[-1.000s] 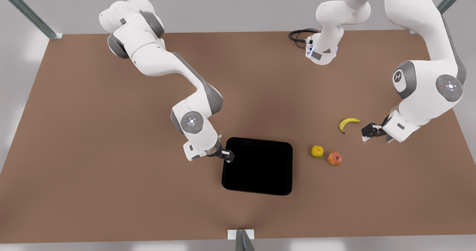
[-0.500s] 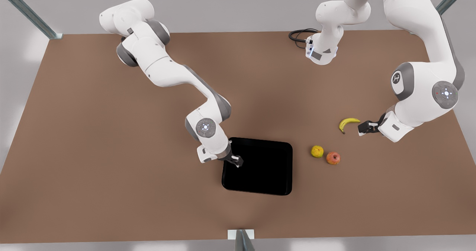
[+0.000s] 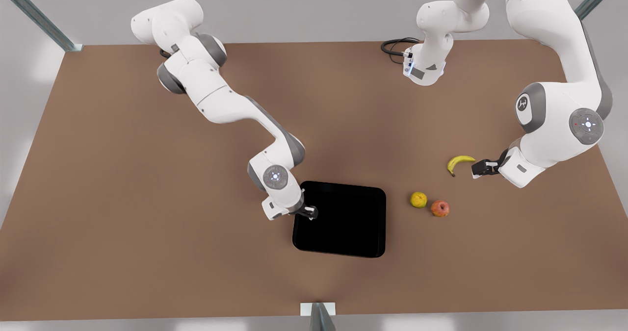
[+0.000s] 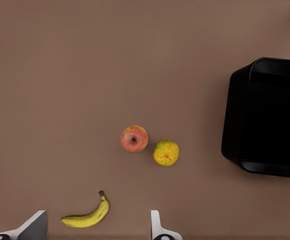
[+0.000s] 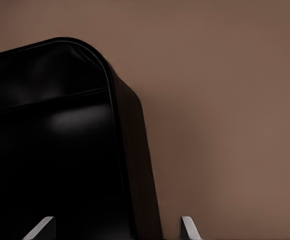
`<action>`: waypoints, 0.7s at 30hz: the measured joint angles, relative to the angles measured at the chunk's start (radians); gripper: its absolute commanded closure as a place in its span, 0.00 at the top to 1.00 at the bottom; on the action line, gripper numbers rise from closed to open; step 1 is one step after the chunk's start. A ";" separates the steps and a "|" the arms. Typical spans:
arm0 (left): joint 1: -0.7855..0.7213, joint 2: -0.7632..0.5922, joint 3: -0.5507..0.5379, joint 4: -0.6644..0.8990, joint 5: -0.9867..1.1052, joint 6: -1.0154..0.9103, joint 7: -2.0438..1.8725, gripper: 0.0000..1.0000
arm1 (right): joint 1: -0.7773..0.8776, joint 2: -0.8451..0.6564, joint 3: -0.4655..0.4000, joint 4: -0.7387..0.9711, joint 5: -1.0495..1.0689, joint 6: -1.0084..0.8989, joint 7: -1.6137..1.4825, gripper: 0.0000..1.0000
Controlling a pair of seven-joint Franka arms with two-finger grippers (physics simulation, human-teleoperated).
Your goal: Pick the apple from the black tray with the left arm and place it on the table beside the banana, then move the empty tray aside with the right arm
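The black tray [image 3: 343, 220] lies empty near the table's front middle. My right gripper [image 3: 310, 212] hangs over the rim on the front view's left, open, with the tray's wall [image 5: 132, 160] between its fingers [image 5: 186, 225]. The red apple [image 3: 440, 208] rests on the table next to a yellow-green orange [image 3: 418, 199], below the banana [image 3: 458, 162]. Just to the front view's right of the banana, my left gripper [image 3: 478, 168] stands open and holds nothing. The left wrist view looks down on the banana [image 4: 87, 217], apple [image 4: 134, 138], orange [image 4: 166, 153] and tray [image 4: 265, 115].
A black cable [image 3: 395, 46] coils at the table's far edge by the arm base. A metal bracket [image 3: 317, 309] sits at the front edge. Bare brown table [image 3: 122, 198] stretches to the front view's left of the tray.
My right gripper has moved a little to the front view's right and settled over the rim. My left gripper drew a little closer to the banana. The apple shifted slightly toward the orange.
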 measured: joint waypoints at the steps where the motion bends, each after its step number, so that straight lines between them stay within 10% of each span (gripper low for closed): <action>1: 0.000 0.000 0.000 0.000 0.000 0.000 -0.001 1.00 | 0.000 0.001 0.000 0.000 0.000 0.000 -0.007 0.79; 11: 0.000 0.000 0.000 -0.002 0.000 -0.001 -0.009 1.00 | -0.006 -0.001 0.017 0.001 0.012 -0.001 -0.056 0.23; 21: 0.000 0.000 0.000 -0.003 0.000 -0.001 -0.015 1.00 | -0.024 -0.043 0.062 0.003 0.022 -0.022 -0.097 0.09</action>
